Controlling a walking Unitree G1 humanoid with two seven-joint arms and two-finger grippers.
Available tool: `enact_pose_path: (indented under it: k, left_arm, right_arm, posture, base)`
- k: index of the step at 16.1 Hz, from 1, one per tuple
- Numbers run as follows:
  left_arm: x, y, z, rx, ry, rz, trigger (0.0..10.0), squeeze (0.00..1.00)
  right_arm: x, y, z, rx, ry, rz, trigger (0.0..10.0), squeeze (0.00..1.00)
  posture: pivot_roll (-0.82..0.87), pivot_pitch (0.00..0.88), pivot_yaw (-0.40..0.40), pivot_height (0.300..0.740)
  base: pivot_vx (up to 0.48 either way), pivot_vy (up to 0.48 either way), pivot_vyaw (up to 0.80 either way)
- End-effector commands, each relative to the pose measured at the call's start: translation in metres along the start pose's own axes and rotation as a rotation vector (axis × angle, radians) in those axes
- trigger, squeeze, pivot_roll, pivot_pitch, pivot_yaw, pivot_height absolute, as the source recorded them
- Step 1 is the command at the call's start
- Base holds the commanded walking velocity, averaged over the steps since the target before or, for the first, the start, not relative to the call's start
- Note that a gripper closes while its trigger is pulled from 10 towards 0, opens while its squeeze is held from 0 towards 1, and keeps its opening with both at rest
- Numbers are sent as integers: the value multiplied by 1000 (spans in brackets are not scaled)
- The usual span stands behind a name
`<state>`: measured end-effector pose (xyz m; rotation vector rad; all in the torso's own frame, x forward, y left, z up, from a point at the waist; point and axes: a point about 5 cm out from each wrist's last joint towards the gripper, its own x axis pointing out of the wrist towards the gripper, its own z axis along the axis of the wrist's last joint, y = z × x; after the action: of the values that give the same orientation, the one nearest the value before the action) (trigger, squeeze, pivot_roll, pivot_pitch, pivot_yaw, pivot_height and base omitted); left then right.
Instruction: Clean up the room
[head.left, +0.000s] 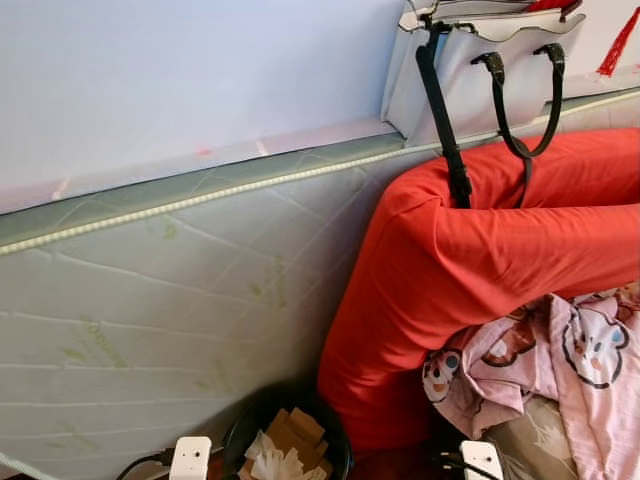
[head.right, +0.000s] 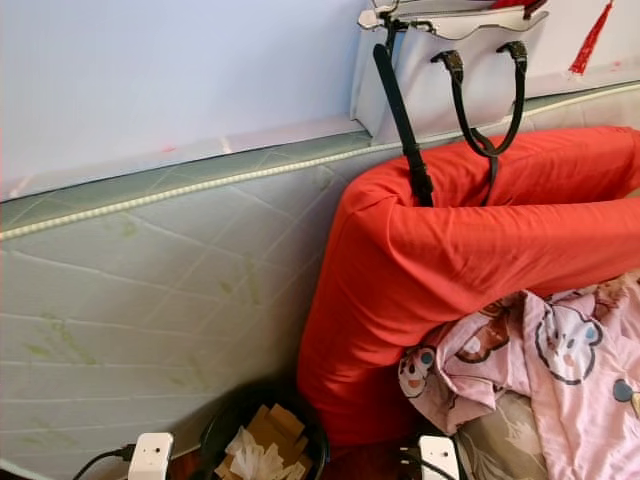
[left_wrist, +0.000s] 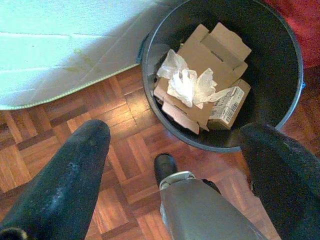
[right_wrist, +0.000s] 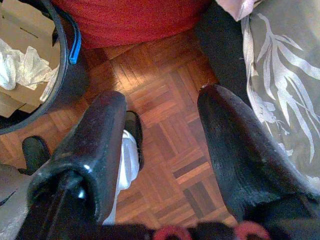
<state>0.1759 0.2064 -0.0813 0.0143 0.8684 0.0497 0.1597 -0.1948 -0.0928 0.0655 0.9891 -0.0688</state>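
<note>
A black waste bin (left_wrist: 272, 65) stands on the parquet floor, between the mattress and a red bedding roll. It holds flattened cardboard boxes (left_wrist: 212, 55) and crumpled white tissue (left_wrist: 187, 85). In the eye views the bin (head.left: 285, 440) sits at the bottom edge. My left gripper (left_wrist: 175, 131) hangs open well above the floor at the bin's near rim, nothing between its fingers (left_wrist: 65, 185). My right gripper (right_wrist: 164, 97) is open too, over bare parquet between the bin (right_wrist: 62, 55) and a grey leaf-patterned cloth (right_wrist: 285, 75).
A quilted mattress (head.left: 150, 300) stands on its side along the left. A red bedding roll (head.left: 480, 250) leans against it, with a white handbag (head.left: 470, 60) and its black straps above. Pink cartoon-print cloth (head.left: 560, 360) lies at the right. My foot (left_wrist: 165, 167) is near the bin.
</note>
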Motion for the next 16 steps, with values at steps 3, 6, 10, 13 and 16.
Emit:
enact_pose_path:
  k: [3,6,10,13,16]
  left_arm:
    - [-1,0,-3,-17,13,5,10000,0]
    - [-1,0,-3,-21,13,6,10000,0]
    - [-1,-1,-4,-27,12,5,10000,0]
    - [-1,0,-4,-27,13,7,10000,0]
    - [-1,0,-4,-27,13,6,10000,0]
  right_arm:
    - [0,-4,2,11,-13,-8,10000,0]
    - [0,-5,3,6,-14,-6,10000,0]
    - [0,-6,3,5,-17,-3,10000,0]
    - [0,-5,3,8,-18,0,10000,0]
    - [0,-5,4,20,-26,6,10000,0]
  posture:
    - [-83,0,-39,740]
    - [-79,0,-45,740]
    - [-83,0,-46,740]
    - [-82,0,-48,740]
    - [-82,0,-47,740]
  base:
    - [0,0,0]
    - [0,0,0]
    - [-74,0,0]
    - [-301,0,0]
    - [-326,0,0]
